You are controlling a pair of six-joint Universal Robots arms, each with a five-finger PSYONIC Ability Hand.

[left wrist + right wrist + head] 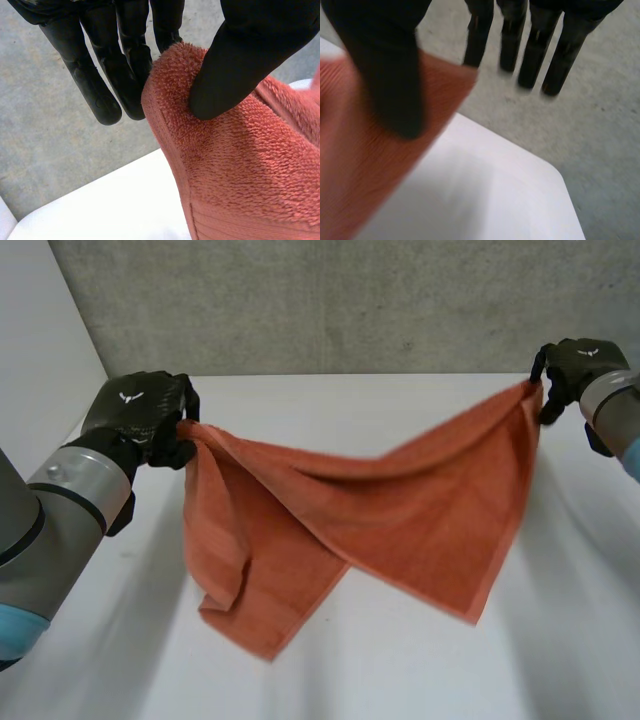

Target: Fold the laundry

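An orange-red towel (380, 510) hangs stretched between my two hands above the white table (400, 670), its lower folds hanging free over the tabletop. My left hand (140, 415) holds one top corner; in the left wrist view the thumb (240, 55) presses the fluffy towel (240, 165) against the fingers (130, 75). My right hand (575, 365) is at the opposite top corner. In the right wrist view its thumb (390, 75) lies against the towel corner (360, 165), while the index fingertip meets the corner and the other straight fingers (535, 50) stand off the cloth.
A grey concrete wall (350, 300) rises behind the table's far edge. Grey floor (600, 125) lies beyond the table's rounded corner (555, 175) on the right hand's side. Bare tabletop (100, 210) lies below the left hand.
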